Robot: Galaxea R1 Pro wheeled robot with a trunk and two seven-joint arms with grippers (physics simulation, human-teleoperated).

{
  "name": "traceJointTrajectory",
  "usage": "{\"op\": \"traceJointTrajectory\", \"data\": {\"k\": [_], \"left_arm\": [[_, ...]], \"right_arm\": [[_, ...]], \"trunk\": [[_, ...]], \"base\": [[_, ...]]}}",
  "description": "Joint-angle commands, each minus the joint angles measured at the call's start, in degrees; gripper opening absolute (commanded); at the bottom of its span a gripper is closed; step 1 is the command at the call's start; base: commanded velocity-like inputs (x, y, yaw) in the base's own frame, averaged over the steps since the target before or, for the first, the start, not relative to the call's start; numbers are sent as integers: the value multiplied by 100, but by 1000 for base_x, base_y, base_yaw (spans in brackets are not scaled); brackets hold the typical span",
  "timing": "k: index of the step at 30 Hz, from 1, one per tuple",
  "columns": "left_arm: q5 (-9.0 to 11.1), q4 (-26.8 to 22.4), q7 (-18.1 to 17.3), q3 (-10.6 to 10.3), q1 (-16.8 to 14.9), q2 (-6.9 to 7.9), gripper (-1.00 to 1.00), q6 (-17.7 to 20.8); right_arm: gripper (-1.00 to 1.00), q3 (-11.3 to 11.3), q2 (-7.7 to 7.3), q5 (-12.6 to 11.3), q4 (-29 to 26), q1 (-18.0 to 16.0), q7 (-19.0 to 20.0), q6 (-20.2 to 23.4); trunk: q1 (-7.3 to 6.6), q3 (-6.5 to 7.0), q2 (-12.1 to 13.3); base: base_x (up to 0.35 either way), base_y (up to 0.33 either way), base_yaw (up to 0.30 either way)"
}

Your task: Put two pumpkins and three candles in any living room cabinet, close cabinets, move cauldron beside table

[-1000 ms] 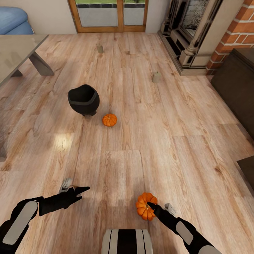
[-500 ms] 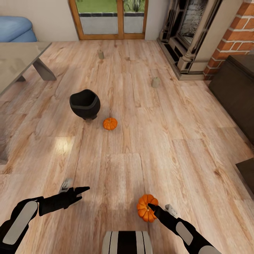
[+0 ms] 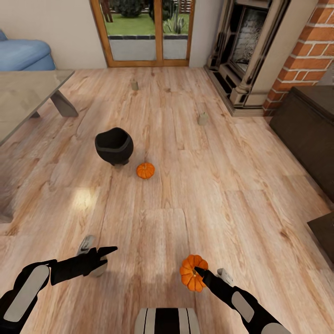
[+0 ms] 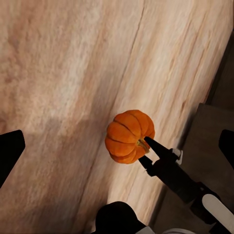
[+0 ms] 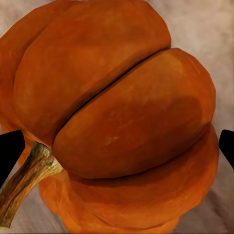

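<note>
Ribbed bright orange pumpkin [image 3: 192, 272], glossy with a dry brown stem, sits clamped in the right claw [image 3: 198, 274] above the pale wood-plank floor [image 3: 208, 185]. The left claw [image 3: 103, 256] hangs spread and holds nothing. Farther off, a second small orange pumpkin [image 3: 145, 170] rests just beside the round matte black cauldron [image 3: 114, 145]. Two stubby tan candles [image 3: 202, 119] stand well apart on the planks. A dark brown wooden cabinet [image 3: 306, 125] flanks the stone fireplace [image 3: 241, 51].
</note>
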Motion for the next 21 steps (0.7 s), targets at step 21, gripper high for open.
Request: {"op": "traceJointTrajectory", "data": {"k": [21], "left_arm": [[-34,1,-18,6,-11,86,100,36]], "right_arm": [[-100,-19,-17,-119,-6,0,9,79]], "trunk": [[-55,462,27]], "base": [[-47,0,0]]}}
